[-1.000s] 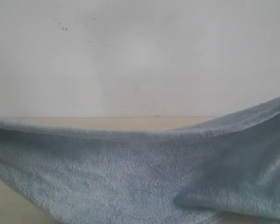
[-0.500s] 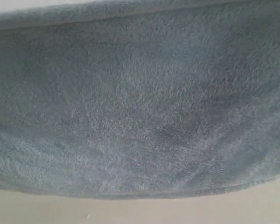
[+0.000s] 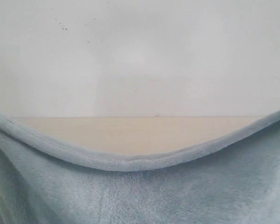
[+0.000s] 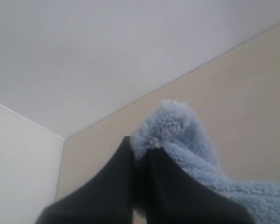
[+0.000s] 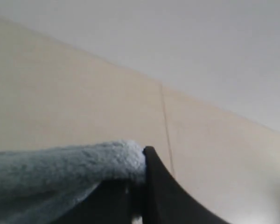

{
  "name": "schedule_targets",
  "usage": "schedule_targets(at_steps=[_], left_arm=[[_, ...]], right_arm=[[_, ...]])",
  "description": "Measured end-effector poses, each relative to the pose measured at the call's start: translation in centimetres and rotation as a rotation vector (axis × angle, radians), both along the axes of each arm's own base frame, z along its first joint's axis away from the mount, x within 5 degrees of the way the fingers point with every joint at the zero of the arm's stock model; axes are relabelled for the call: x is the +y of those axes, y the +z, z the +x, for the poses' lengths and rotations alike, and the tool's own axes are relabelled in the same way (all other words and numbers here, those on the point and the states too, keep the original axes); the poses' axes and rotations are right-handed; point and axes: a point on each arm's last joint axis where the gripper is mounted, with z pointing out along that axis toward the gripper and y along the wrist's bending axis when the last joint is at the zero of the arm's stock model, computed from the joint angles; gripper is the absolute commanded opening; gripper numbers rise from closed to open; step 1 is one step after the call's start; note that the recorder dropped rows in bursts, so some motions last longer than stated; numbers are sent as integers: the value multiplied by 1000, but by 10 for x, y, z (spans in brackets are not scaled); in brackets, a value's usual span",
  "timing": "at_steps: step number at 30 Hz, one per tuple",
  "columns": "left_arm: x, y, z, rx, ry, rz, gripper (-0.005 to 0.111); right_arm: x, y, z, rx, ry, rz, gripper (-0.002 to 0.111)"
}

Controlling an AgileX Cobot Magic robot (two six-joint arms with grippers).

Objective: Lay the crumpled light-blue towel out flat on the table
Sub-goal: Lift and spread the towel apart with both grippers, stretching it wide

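The light-blue towel point(image 3: 144, 196) hangs across the lower part of the exterior view, its hemmed upper edge sagging in a curve between both sides. Behind it lies the beige table point(image 3: 130, 133). Neither gripper shows in the exterior view. In the left wrist view my left gripper point(image 4: 139, 148) is shut on a bunched corner of the towel point(image 4: 170, 126). In the right wrist view my right gripper point(image 5: 139, 163) is shut on another part of the towel point(image 5: 60, 170), which trails away from the black fingers point(image 5: 154, 177). The white tag is not visible.
A white speckled wall point(image 3: 140, 56) rises behind the table's far edge. A thin seam line point(image 5: 165, 126) runs across the tabletop in the right wrist view. A white side panel point(image 4: 18, 163) borders the table in the left wrist view.
The towel rose to fill most of the exterior view half a second ago, then dropped again. Its top edge now sags lower in the middle than one second ago, uncovering more table.
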Motion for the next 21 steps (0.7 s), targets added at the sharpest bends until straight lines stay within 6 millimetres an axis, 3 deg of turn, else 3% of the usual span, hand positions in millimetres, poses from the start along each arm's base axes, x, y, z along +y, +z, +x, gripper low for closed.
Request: schedule_targets(at_steps=[6,11,16,21], left_arm=[[-23,-69,66,104,-2,130,4],[-18,-123,100,171,59,115,4],[-17,-155,128,210,44,107,4],[-16,-163,152,205,57,91,4]], right_arm=[[8,-69,57,207,18,-95,0],[9,-115,88,270,29,-210,0],[13,-134,120,164,30,-238,0],[16,-140,148,65,-36,-170,0]])
